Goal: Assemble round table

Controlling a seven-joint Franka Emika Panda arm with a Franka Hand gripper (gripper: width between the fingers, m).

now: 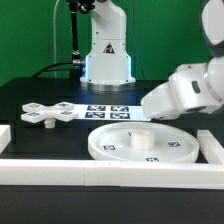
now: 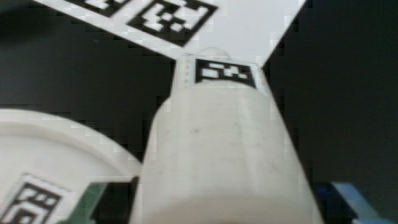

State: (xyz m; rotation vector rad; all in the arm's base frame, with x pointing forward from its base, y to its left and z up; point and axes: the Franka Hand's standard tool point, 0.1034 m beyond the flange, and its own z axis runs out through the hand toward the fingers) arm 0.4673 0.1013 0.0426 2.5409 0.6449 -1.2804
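In the wrist view the white cylinder leg with a square tag near its far end fills the space between my gripper's blue-grey fingers, which are closed on its sides. The leg points toward the marker board. The rim of the round disc shows beside it. In the exterior view the tilted gripper hovers over the far edge of the round disc, and the hand hides the leg. The cross-shaped base lies at the exterior view's left.
The marker board lies behind the disc in front of the robot's base. White border rails run along the near edge and the exterior view's right. A white block sits at the exterior view's left.
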